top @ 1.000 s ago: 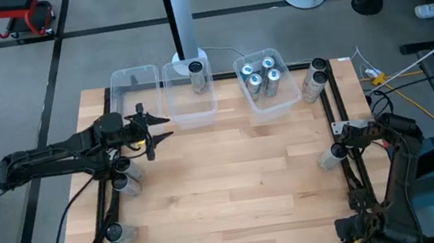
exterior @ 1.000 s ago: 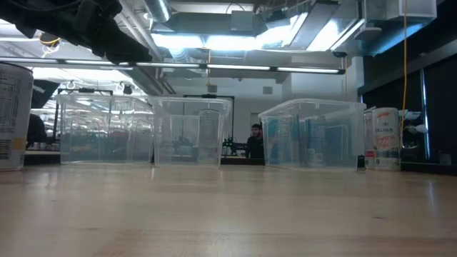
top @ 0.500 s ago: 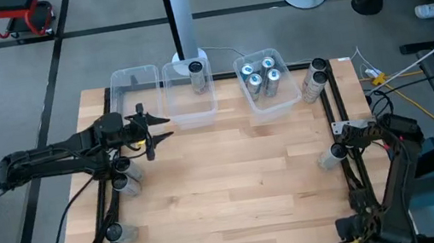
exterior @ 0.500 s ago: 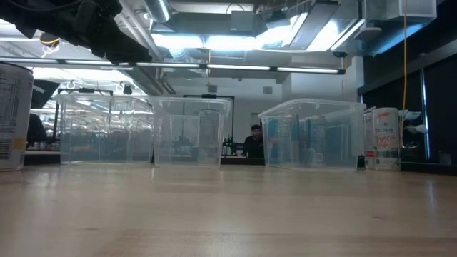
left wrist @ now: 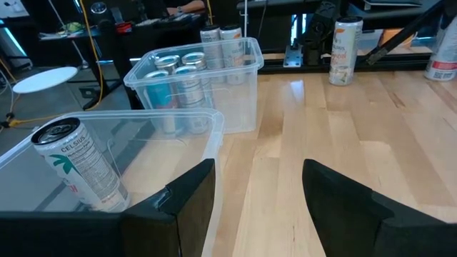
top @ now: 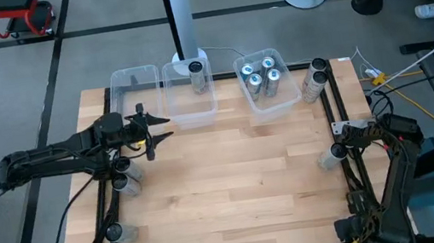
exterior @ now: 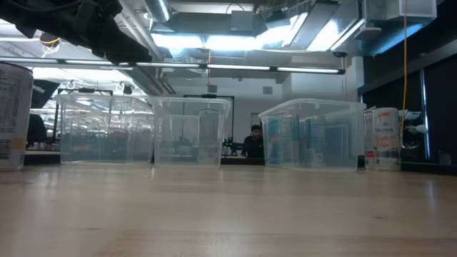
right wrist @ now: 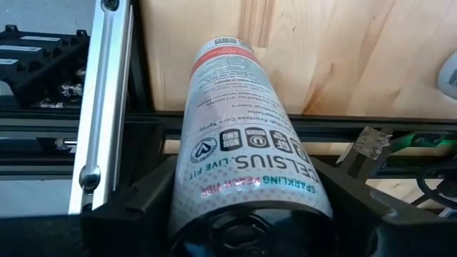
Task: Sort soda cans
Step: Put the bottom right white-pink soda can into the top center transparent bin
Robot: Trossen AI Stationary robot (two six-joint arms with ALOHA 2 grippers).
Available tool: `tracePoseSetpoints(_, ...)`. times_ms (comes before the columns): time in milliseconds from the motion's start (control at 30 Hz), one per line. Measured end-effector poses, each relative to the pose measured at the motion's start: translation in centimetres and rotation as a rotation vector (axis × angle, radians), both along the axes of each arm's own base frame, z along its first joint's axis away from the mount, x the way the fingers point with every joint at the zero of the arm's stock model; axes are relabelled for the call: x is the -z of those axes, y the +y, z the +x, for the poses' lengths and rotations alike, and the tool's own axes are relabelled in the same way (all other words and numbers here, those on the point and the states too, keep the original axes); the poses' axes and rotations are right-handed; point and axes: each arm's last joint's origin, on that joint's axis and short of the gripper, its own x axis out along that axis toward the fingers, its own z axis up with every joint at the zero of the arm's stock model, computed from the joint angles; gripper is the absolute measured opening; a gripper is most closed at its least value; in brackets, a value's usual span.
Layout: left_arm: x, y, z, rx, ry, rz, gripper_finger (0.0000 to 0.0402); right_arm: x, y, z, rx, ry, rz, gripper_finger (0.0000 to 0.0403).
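My left gripper [top: 158,131] hovers open above the table, just before the middle clear bin [top: 192,108], touching nothing. In its wrist view the open fingers frame bare wood [left wrist: 257,207], and one silver soda can [left wrist: 75,165] stands in that bin. The right bin [top: 268,101] holds several silver cans [top: 262,78]. My right gripper [top: 340,150] is at the table's right rail, shut on a white soda can [right wrist: 239,135]. Loose cans stand by the right rail [top: 313,83] and along the left rail [top: 125,174]. My right gripper holds the white soda can by its upper part [right wrist: 314,200], pinched between the two fingers [right wrist: 132,207], one on each side. The fingers come from above and lie along the can. Its far end [right wrist: 223,48] points down at the wood beside the rail; whether it stands there cannot be told.
A third clear bin [top: 135,95] sits left of the middle one. Black rails [top: 343,111] run along both table sides. A white post [top: 182,23] rises behind the bins. One can [top: 115,232] stands near the left front corner. Bare wood [top: 234,179] fills the table's middle.
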Motion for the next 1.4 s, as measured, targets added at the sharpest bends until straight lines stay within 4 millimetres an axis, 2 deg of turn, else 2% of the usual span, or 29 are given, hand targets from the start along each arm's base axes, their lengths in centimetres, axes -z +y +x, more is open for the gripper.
tracePoseSetpoints(133, 0.0, 0.0, 0.0, 0.0, 0.0, 0.0, 0.02, -0.5, -0.1, 0.6, 0.01, -0.028, 0.018, 0.0246)
tracePoseSetpoints(267, 0.0, 0.0, 0.0, -0.001, 0.0, -0.003, 0.02, -2.1, -0.8, 2.1, -0.015, -0.124, -0.006, 0.0246)
tracePoseSetpoints(400, 0.1, 0.0, 0.0, -0.001, 0.01, -0.009, 0.02, -3.4, -2.1, 4.6, -0.073, -0.271, -0.053, 0.0246)
tracePoseSetpoints(533, 0.3, 0.0, -0.1, -0.002, 0.025, -0.015, 0.02, -3.8, -4.1, 7.9, -0.192, -0.387, -0.122, 0.0246)
tracePoseSetpoints(967, 0.7, -0.1, -0.2, -0.015, 0.061, -0.068, 0.02, -4.3, -13.8, 17.4, -0.668, -0.434, -0.492, 0.0246)
tracePoseSetpoints(1200, 1.1, -0.1, -0.3, -0.021, 0.099, -0.09, 0.02, -4.7, -20.1, 22.2, -0.83, -0.419, -0.591, 0.0246)
tracePoseSetpoints(1400, 1.1, -0.1, -0.4, -0.02, 0.104, -0.086, 0.02, -7.1, -25.1, 25.0, -0.898, -0.46, -0.669, 0.0246)
